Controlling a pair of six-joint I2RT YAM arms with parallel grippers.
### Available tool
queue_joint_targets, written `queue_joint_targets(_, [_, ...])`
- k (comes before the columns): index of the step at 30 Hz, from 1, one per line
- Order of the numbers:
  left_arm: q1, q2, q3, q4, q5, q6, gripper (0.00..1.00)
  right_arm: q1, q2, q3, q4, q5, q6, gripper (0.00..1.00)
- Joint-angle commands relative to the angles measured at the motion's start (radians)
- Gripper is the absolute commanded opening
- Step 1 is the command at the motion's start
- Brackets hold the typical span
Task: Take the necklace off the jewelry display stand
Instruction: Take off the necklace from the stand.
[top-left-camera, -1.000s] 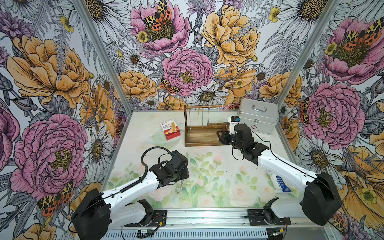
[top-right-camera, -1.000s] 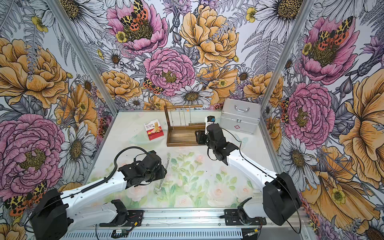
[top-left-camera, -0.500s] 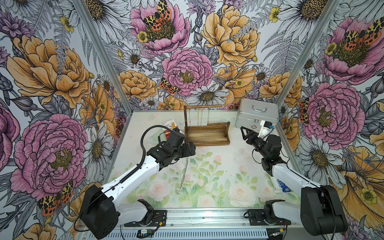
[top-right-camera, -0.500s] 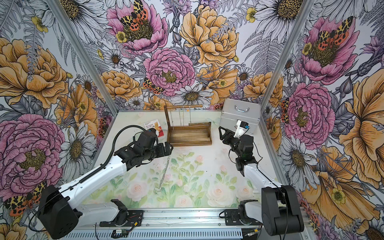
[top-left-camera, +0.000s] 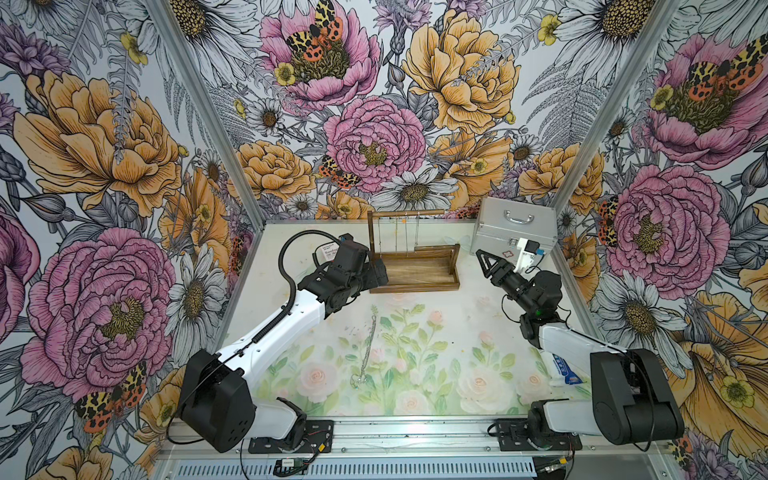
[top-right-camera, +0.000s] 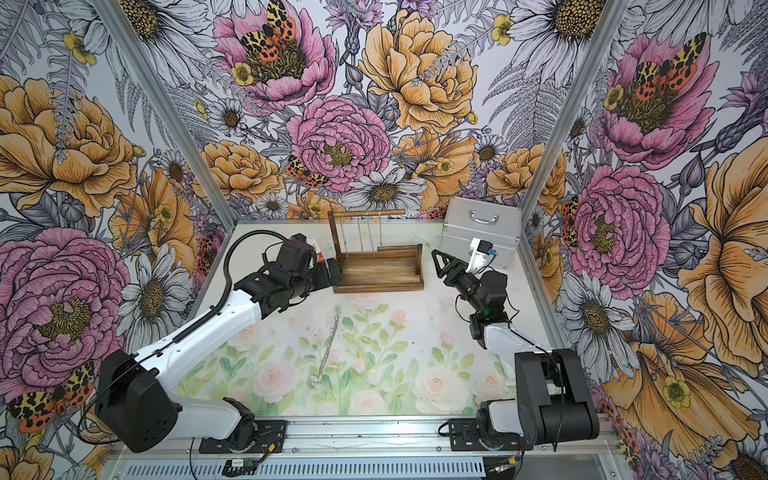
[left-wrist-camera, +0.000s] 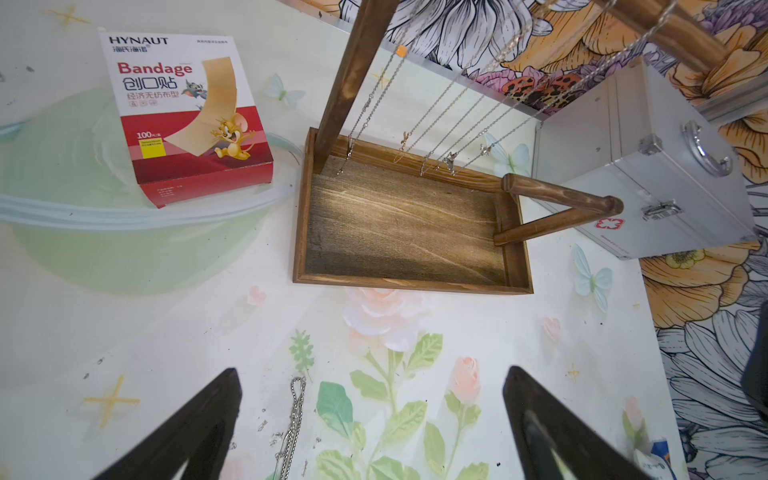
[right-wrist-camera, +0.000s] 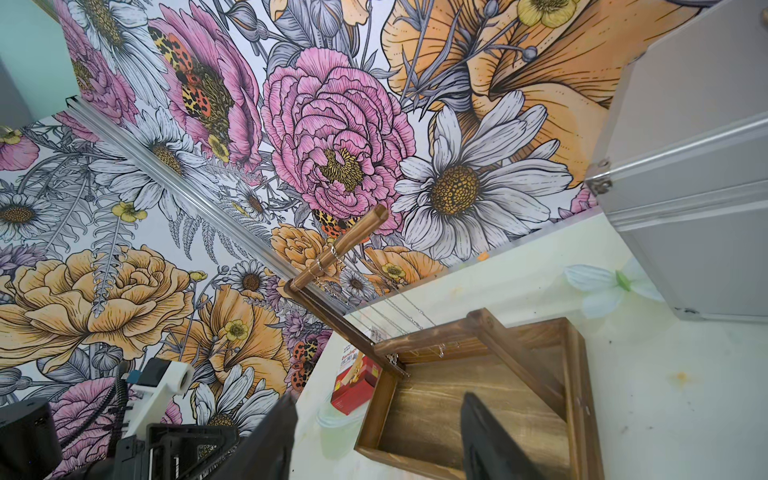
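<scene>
Already off the rod, the silver necklace (top-left-camera: 365, 353) lay stretched in a nearly straight line on the floral table (top-left-camera: 457, 332), in front of the jewelry display stand (top-left-camera: 415, 289) and clear of it. The dark wooden stand stood at the back of the table in both top views, with several other thin chains (left-wrist-camera: 457, 124) hanging from its top rod (top-left-camera: 405, 213) over the tray.

The left gripper (left-wrist-camera: 370, 374) was by the left end of the tray, its jaws spread wide and empty. In the left wrist view the end of the necklace showed on the table between the two fingers (left-wrist-camera: 208, 415), touching neither.

The right gripper (top-left-camera: 482, 259) was to the right of the stand, just in front of a silver metal case (top-left-camera: 513, 228). Its jaws stood moderately apart with nothing between them, pointing toward the stand.

A red-and-white bandage box (left-wrist-camera: 187, 120) lay flat on the table just left of the tray, partly hidden by the left arm in the top views.
</scene>
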Motion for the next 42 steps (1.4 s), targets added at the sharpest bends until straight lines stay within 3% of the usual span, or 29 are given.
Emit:
queue_joint_targets(1, [0.012, -0.026, 0.003, 0.019, -0.087, -0.063, 0.98, -0.001, 0.019, 0.042, 0.039, -0.026, 0.016, 0.63])
queue_joint_targets(5, [0.018, -0.043, -0.033, 0.026, -0.162, -0.139, 0.99, -0.001, 0.033, 0.052, 0.039, -0.033, 0.021, 0.61])
queue_joint_targets(8, [0.018, -0.039, -0.054, 0.057, -0.167, -0.106, 0.99, -0.001, 0.034, 0.059, 0.027, -0.038, 0.020, 0.60])
queue_joint_targets(15, [0.022, -0.044, -0.098, 0.133, -0.122, -0.071, 0.99, 0.005, 0.046, 0.094, -0.032, -0.058, 0.015, 0.55])
queue_joint_targets(20, [0.024, -0.065, -0.196, 0.274, -0.019, -0.022, 0.99, 0.033, 0.028, 0.138, -0.146, -0.053, -0.036, 0.51])
queue_joint_targets(23, [0.025, -0.093, -0.290, 0.411, 0.030, 0.009, 0.99, 0.085, 0.024, 0.214, -0.304, -0.032, -0.123, 0.48])
queue_joint_targets(30, [0.023, -0.092, -0.359, 0.459, 0.008, 0.084, 0.99, 0.241, 0.118, 0.477, -0.628, 0.104, -0.346, 0.39])
queue_joint_targets(42, [0.037, -0.122, -0.412, 0.500, -0.015, 0.132, 0.99, 0.305, 0.380, 0.855, -0.722, 0.176, -0.352, 0.29])
